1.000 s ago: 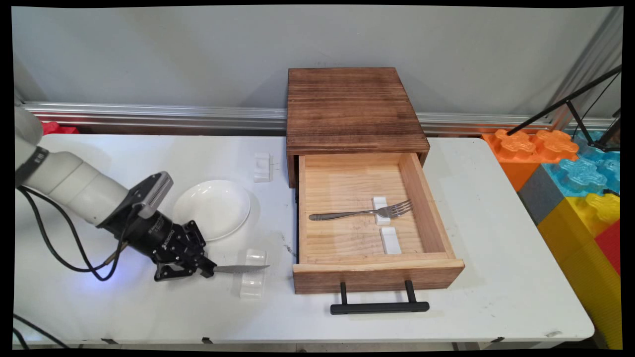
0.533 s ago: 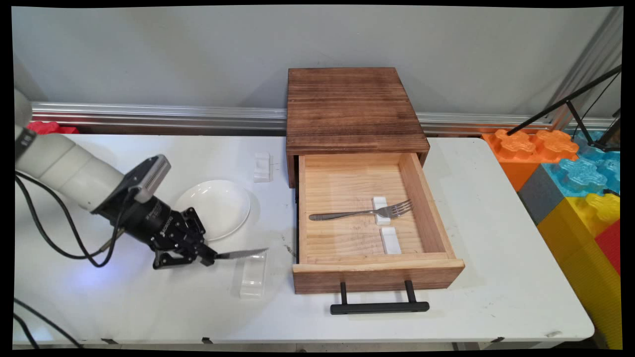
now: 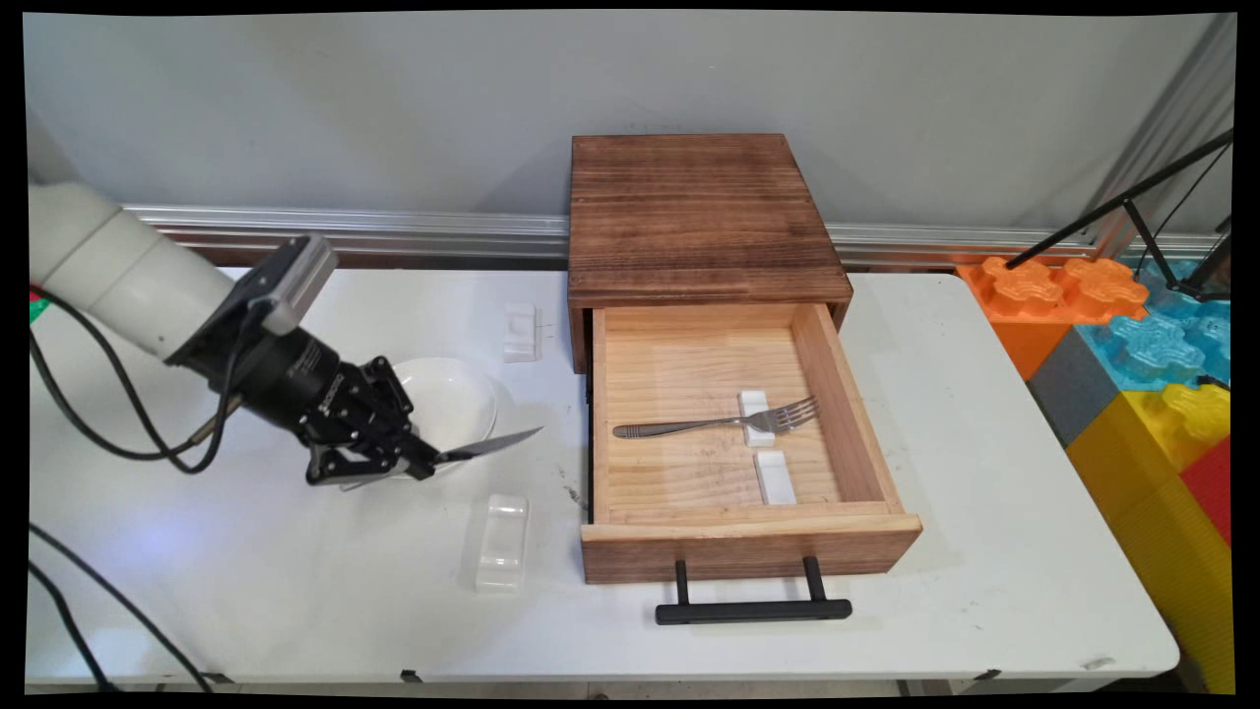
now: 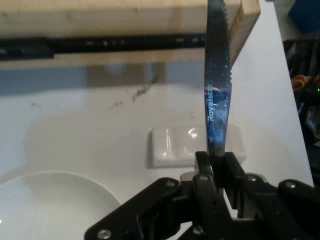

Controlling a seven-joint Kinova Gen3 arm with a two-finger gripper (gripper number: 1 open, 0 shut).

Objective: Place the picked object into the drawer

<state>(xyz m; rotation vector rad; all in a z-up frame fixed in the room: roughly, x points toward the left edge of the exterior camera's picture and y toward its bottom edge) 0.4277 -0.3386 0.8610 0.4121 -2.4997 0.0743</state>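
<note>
Knife: your gripper has the knife pinched near its middle, with the serrated blade sticking out toward 3 o'clock in the main view, tip slightly raised. It hangs in the air, clear of the table.

Handling: you should expect a thin, stiff steel blade, light for the arm, smooth and likely slippery between the pads. It won't break, but it could pivot or slide in so narrow a pinch. The flat faces near the middle, where you have it, look like the soundest place to hold.

Jaws: nearly together, with only the blade's thickness between them; in the hand view you see the blade's flat face, rising toward 12 o'clock from between the 2 fingers.

Beneath: the clear rest lies on the table at 5 o'clock of the gripper, below the blade and apart from it. In the hand view it shows behind the blade.

Plate: the white plate sits just behind the gripper, at 12 to 1 o'clock, partly hidden by it.

Drawer: the open drawer stands at 3 o'clock of the knife tip, near but not touching. Inside you have 1 fork propped on a white rest, with a 2nd white rest bare at its 5 o'clock.

Cabinet: the dark wooden box that houses the drawer.

Far rest: 1 more white rest sits on the table at 12 o'clock of the plate's right rim.
</note>
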